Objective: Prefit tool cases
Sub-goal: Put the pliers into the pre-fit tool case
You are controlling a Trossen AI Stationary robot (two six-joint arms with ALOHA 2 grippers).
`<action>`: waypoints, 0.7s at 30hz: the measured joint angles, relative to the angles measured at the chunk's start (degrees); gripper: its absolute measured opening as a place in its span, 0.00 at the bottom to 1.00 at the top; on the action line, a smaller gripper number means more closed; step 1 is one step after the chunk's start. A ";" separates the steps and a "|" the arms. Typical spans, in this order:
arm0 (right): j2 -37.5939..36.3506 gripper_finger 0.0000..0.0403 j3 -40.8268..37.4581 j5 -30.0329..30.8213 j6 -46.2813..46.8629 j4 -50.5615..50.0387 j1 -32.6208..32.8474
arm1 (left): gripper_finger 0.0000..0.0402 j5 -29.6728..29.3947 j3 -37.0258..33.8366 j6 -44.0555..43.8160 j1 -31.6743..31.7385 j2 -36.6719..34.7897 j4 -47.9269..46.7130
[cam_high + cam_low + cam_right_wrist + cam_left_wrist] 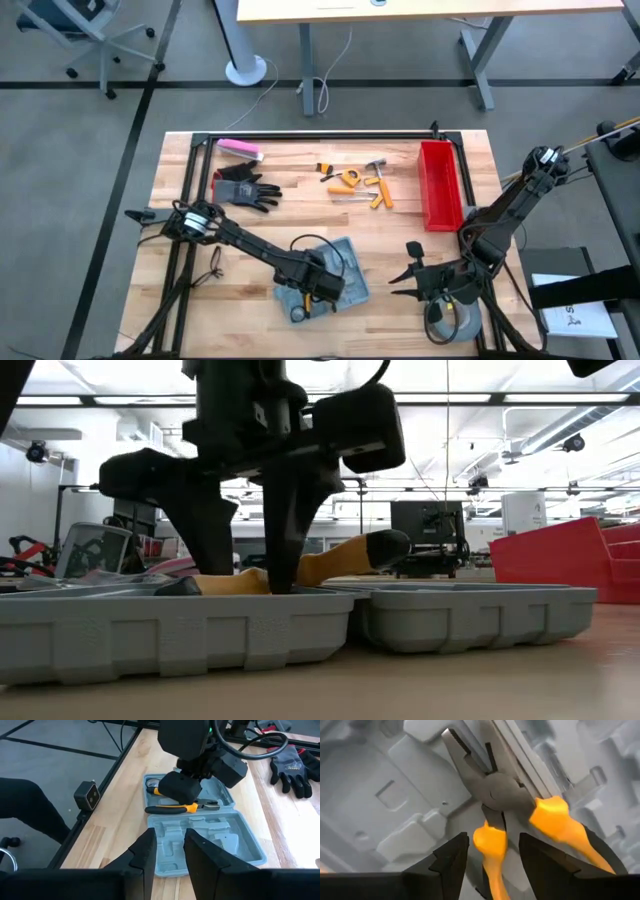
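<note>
Left hand (pixel 322 285) sits over the open case (pixel 345 262), its fingers straddling one pliers (pixel 520 810) handle, so that half is blocked from above. Other half bare, approach free. Bench (pixel 300 215) centre open betw. case and tools (pixel 357 183). Red bin (pixel 440 183) walls off right edge; glove (pixel 245 188) back left. Right hand (pixel 412 272) hangs near case's right.

Overhead, table-level, two wrist close-ups

Robotics lab, desks (pixel 430 10), ceiling strip lights (pixel 560 398)
</note>
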 joint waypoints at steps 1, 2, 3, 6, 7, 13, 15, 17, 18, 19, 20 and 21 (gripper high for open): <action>0.00 0.21 0.00 0.00 0.00 0.00 0.00 | 0.45 -0.27 -0.19 0.02 0.01 0.00 0.05; 0.00 0.21 0.00 0.00 0.00 0.01 0.00 | 0.44 -0.32 -0.45 0.00 0.05 0.00 0.12; 0.00 0.21 0.00 0.00 0.02 0.02 0.00 | 0.43 -0.33 -0.88 0.00 0.07 0.00 0.50; 0.00 0.20 0.00 0.01 0.02 0.03 0.00 | 0.39 -0.28 -2.84 0.00 0.07 0.00 3.20; 0.00 0.20 0.00 0.00 0.02 0.02 0.00 | 0.38 -0.28 -3.24 0.00 0.07 -0.11 3.80; 0.00 0.18 0.00 0.00 -0.23 0.04 0.00 | 0.24 -0.35 -4.01 0.42 0.04 -0.24 5.88; 0.00 0.19 0.00 0.02 -0.31 0.07 0.00 | 0.19 -0.33 -4.01 0.51 0.04 -0.24 6.34; 0.00 0.20 0.00 0.02 -0.31 0.13 0.00 | 0.18 -0.21 -4.01 1.04 0.07 -0.24 6.45; 0.00 0.20 0.00 0.01 -0.31 0.22 0.00 | 0.17 -0.05 -4.01 1.18 0.07 -0.25 6.30; 0.00 0.20 0.00 0.02 -0.31 0.31 0.00 | 0.17 0.17 -4.01 1.38 0.07 -0.24 6.27; 0.00 0.20 0.00 0.02 -0.31 0.46 0.00 | 0.17 0.35 -4.01 1.46 0.07 -0.25 6.27; 0.00 0.20 0.00 0.02 -0.31 0.46 0.00 | 0.17 0.45 -4.01 1.46 0.07 -0.24 6.24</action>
